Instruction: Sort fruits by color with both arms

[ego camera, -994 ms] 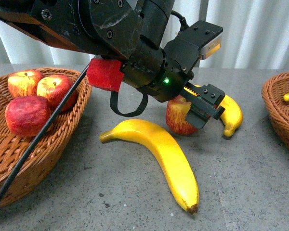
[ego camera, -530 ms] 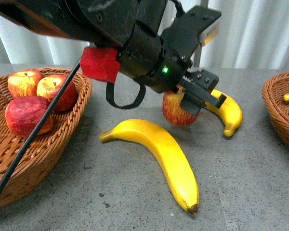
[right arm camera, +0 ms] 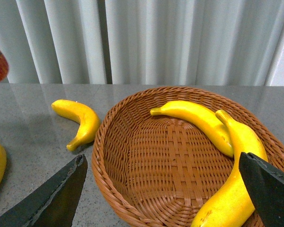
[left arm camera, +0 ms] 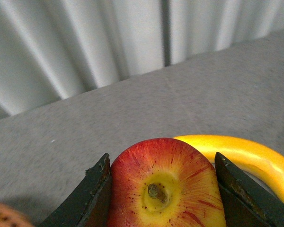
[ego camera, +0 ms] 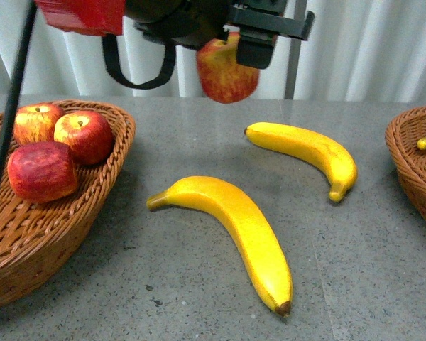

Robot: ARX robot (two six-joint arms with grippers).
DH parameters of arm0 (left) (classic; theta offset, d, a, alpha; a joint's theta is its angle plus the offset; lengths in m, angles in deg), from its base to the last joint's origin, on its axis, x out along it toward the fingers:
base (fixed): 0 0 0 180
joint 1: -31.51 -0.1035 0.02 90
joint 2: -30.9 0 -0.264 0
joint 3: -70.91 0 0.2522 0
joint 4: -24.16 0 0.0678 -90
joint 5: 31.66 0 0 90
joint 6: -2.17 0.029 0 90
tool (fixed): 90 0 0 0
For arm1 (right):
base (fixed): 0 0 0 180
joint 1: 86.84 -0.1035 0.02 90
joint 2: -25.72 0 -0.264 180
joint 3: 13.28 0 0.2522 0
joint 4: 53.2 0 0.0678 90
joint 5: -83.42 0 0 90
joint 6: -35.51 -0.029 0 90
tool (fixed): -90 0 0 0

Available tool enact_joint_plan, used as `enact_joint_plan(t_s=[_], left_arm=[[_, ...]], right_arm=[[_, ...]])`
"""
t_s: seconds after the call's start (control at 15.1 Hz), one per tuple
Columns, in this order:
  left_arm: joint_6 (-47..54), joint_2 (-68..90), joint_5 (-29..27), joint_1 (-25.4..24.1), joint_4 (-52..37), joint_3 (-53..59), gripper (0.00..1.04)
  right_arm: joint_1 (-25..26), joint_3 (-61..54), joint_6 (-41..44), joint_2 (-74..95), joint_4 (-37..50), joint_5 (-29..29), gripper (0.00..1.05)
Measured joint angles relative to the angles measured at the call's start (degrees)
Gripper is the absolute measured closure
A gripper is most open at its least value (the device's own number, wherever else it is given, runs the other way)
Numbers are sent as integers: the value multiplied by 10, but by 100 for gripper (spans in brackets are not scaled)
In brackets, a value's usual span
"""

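In left wicker basket (ego camera: 122,135): three red apples (ego camera: 85,135), grouped by color.
In left tool (left arm camera: 166,189): fourth apple (ego camera: 226,74), clamped both sides, held high to clear rim.
On tabletop (ego camera: 128,284): two loose bananas (ego camera: 234,220), unsorted.
Over right basket (right arm camera: 98,156) with sorted bananas (right arm camera: 199,118): right tool (right arm camera: 162,191), spread wide, empty.

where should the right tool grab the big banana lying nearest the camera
Grip the near banana across its thick middle, coming straight down from above. It lies flat on the table, and the other banana lies well apart, so both its sides are likely free to close on.
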State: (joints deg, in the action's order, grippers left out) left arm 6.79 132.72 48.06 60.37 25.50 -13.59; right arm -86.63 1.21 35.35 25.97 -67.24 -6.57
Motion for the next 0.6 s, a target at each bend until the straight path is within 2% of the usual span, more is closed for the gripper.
enact_joint_plan(t_s=[0.2, 0.4, 0.6], left_arm=[[-89, -118, -119, -21, -59, 116, 49], [-102, -223, -201, -45, -114, 229, 51], [-110, -293, -226, -95, -106, 327, 51]], right_arm=[[0, 0, 0, 0, 0, 0, 6], [0, 0, 0, 0, 0, 0, 6], [0, 0, 0, 0, 0, 0, 6]])
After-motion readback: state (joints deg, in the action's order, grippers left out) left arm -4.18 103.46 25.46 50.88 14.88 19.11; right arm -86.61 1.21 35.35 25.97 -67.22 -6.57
